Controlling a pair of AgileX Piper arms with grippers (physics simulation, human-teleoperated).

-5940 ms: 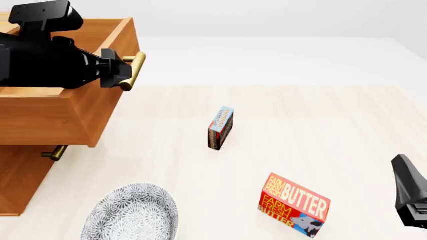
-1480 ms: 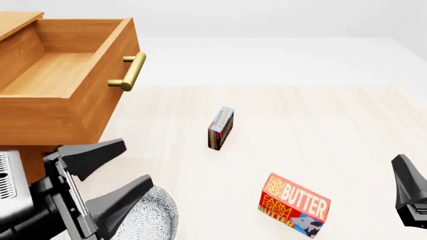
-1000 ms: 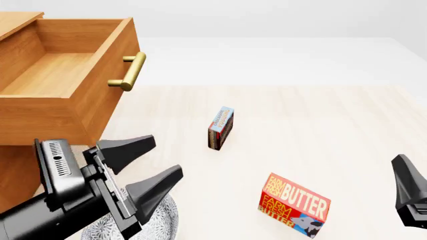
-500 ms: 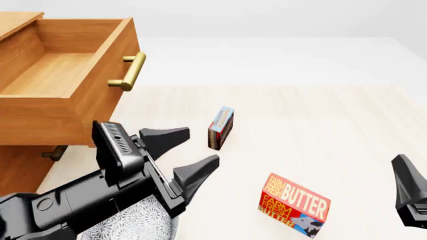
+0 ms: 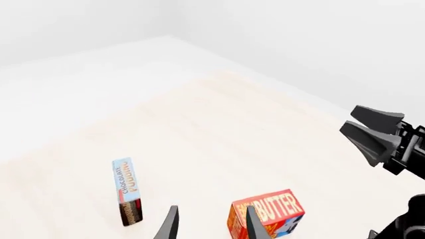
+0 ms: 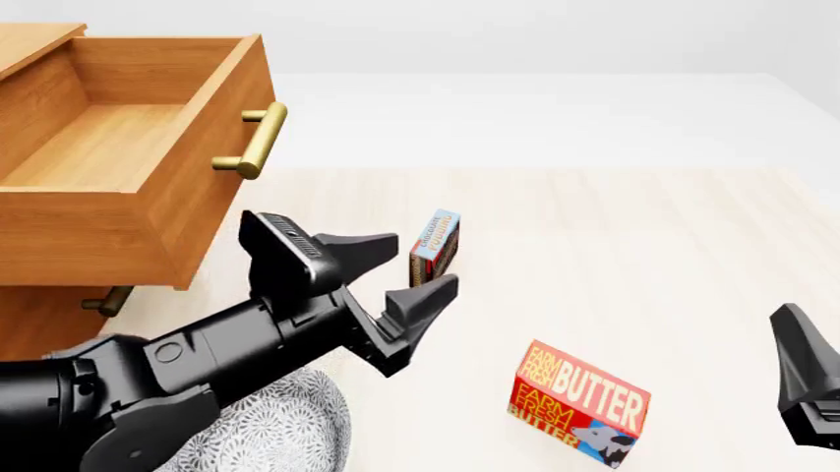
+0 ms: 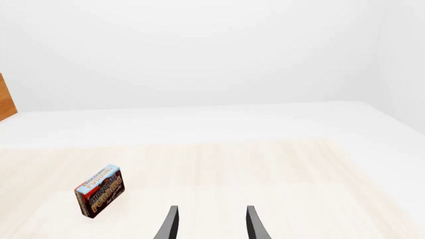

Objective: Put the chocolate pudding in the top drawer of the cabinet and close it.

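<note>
The chocolate pudding (image 6: 435, 248) is a small thin box standing on its edge mid-table, also seen in the left wrist view (image 5: 127, 190) and the right wrist view (image 7: 99, 190). My left gripper (image 6: 423, 264) is open just in front of it, one fingertip on each side of its near end, not touching it. On the left, the honey-brown cabinet (image 6: 39, 344) has its top drawer (image 6: 197, 187) pulled out and empty, with the brass handle (image 6: 254, 140) facing the table. At the right edge, my right gripper (image 6: 804, 374) is open and holds nothing.
A red-orange butter box (image 6: 577, 403) lies at the front right of the pudding, shown too in the left wrist view (image 5: 265, 211). A patterned plate (image 6: 282, 433) sits at the front left, partly under my left arm. The lower drawer's handle (image 6: 105, 300) shows beneath the open drawer.
My left arm has swung forward and to the right from over the plate, bringing its open fingers up to the pudding. The right arm, pudding and drawer have not moved.
</note>
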